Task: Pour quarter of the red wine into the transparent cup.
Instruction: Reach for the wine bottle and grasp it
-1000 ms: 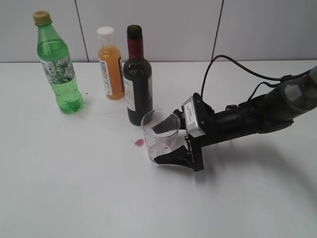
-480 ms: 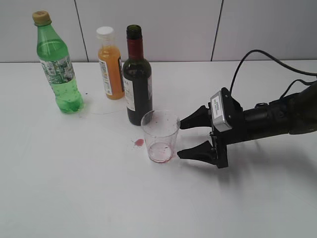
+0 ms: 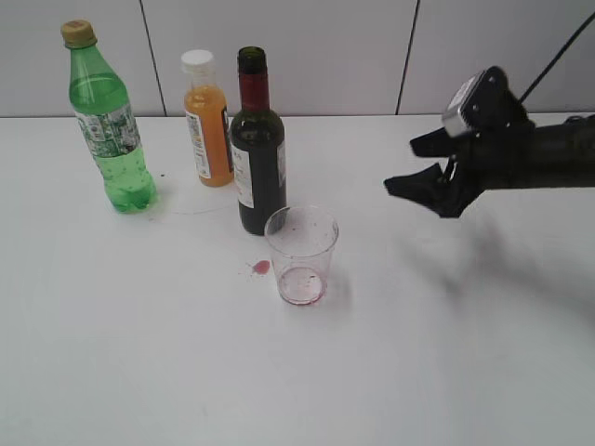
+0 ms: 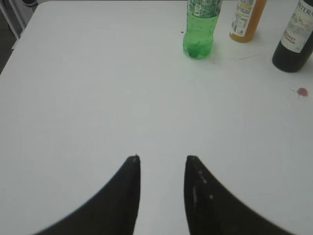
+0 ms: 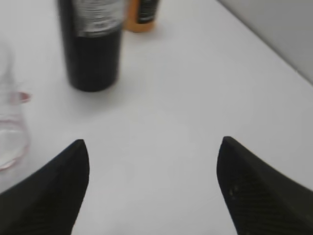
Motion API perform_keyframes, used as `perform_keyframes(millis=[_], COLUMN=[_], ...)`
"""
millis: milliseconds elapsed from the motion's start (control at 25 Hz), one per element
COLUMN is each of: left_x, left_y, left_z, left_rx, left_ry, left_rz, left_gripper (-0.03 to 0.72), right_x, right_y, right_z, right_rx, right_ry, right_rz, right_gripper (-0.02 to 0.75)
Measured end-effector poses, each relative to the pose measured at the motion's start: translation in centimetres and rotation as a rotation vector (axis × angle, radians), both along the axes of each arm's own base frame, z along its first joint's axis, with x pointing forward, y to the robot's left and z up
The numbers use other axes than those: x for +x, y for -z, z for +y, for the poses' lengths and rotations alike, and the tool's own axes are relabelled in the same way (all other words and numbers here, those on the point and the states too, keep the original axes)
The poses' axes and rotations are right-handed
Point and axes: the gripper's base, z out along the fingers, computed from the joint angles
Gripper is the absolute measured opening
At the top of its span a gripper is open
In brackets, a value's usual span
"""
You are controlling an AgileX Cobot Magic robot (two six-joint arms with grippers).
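The dark wine bottle (image 3: 257, 153) with red foil neck and white label stands upright and uncapped on the white table; it also shows in the right wrist view (image 5: 91, 44) and the left wrist view (image 4: 294, 36). The transparent cup (image 3: 301, 255) stands upright just in front of it, with a reddish film at the bottom; its edge shows in the right wrist view (image 5: 9, 122). My right gripper (image 3: 407, 165) is open and empty, raised well to the right of the cup and bottle. My left gripper (image 4: 162, 159) is open and empty over bare table, out of the exterior view.
A green plastic soda bottle (image 3: 108, 124) and an orange juice bottle (image 3: 208, 121) stand upright left of the wine bottle. A small red wine spill (image 3: 261, 267) lies on the table left of the cup. The white table (image 3: 167, 353) meets a grey wall behind.
My right gripper let go of the cup, opened, and drew back to the right and up. The cup stays upright in place. The bottles have not moved.
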Motion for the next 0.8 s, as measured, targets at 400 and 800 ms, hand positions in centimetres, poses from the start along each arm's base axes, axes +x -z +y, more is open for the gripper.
perform_keyframes(millis=[400,800], left_x=[0.0,0.0], left_y=[0.0,0.0], left_z=[0.0,0.0], left_rx=[0.000,0.000], left_ry=[0.000,0.000], left_rz=[0.000,0.000], left_gripper=[0.239,0.239], right_x=[1.7,1.4], right_y=[-5.7,-8.7], right_z=[-6.1,-9.1], right_rx=[-0.117,-0.278], right_ry=[0.835,1.203], right_rz=[0.077,0.484], right_gripper=[0.633,0.573])
